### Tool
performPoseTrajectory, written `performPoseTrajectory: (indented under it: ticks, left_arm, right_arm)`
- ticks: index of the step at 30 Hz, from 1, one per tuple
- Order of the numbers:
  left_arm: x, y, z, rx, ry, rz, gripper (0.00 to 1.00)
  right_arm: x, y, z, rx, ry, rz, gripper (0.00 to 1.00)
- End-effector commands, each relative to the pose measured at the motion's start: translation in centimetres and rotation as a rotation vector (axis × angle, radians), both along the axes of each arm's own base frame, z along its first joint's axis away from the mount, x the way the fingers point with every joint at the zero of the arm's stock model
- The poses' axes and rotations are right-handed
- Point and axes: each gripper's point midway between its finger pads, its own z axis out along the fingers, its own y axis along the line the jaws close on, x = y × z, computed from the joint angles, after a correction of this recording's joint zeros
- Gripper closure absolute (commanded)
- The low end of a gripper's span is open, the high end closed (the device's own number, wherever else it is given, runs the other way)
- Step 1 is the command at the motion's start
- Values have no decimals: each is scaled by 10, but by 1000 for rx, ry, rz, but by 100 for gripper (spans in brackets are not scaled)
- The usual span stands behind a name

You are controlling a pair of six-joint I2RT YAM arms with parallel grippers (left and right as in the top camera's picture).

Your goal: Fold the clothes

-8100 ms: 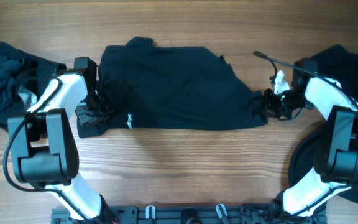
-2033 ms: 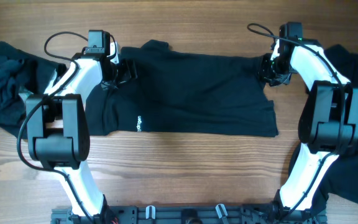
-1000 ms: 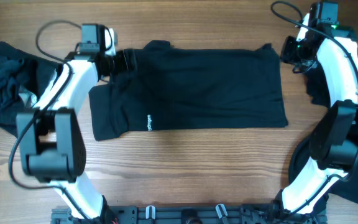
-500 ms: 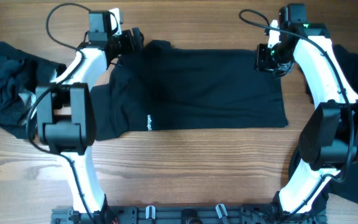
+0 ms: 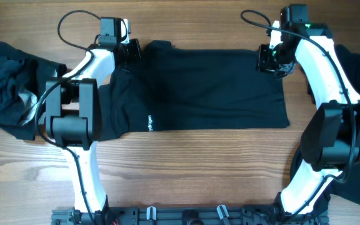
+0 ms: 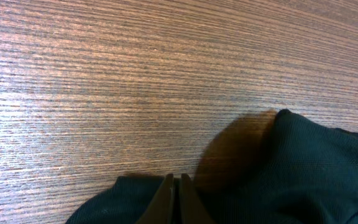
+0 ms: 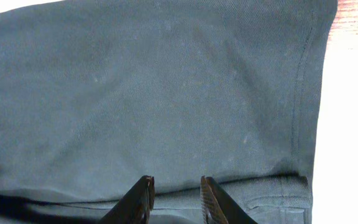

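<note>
Shirt [image 5: 205, 87], left tool [image 6: 174, 182] pinched on its edge, right tool [image 7: 176, 183] parted above it

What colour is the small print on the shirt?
White print on the black shirt; overhead shows it best.

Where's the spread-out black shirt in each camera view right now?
Overhead: black shirt across the upper middle of the table.
Left wrist: bottom right corner.
Right wrist: fills nearly the whole frame.
Shared landmark: the wood-grain table, bare somewhere in every view.
</note>
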Motion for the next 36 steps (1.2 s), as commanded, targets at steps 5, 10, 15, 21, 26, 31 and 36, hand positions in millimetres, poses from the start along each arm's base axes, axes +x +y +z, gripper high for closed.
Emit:
performPoseTrajectory:
  ticks: [5, 10, 15, 21, 26, 31, 36]
  left_arm:
    - [9, 7, 54, 11, -98, 24, 96]
    - [9, 27, 47, 105, -87, 95, 49]
    - [7, 34, 28, 145, -51, 110, 30]
    - [-3, 29, -10, 128, 30, 85, 31]
    - [-6, 22, -21, 107, 53, 61, 37]
    - [-11, 18, -26, 105, 76, 49, 68]
    - [-2, 16, -21, 99, 33, 50, 93]
  right_arm:
    - [-2, 1, -1, 22, 12, -28, 71]
    - [-2, 1, -1, 22, 14, -30, 71]
    - [-2, 2, -1, 24, 15, -36, 71]
    - [-3, 2, -1, 24, 19, -35, 71]
    - [-3, 2, -1, 27, 21, -50, 71]
    - [-3, 2, -1, 27, 21, -50, 71]
    - [-4, 2, -1, 27, 25, -50, 71]
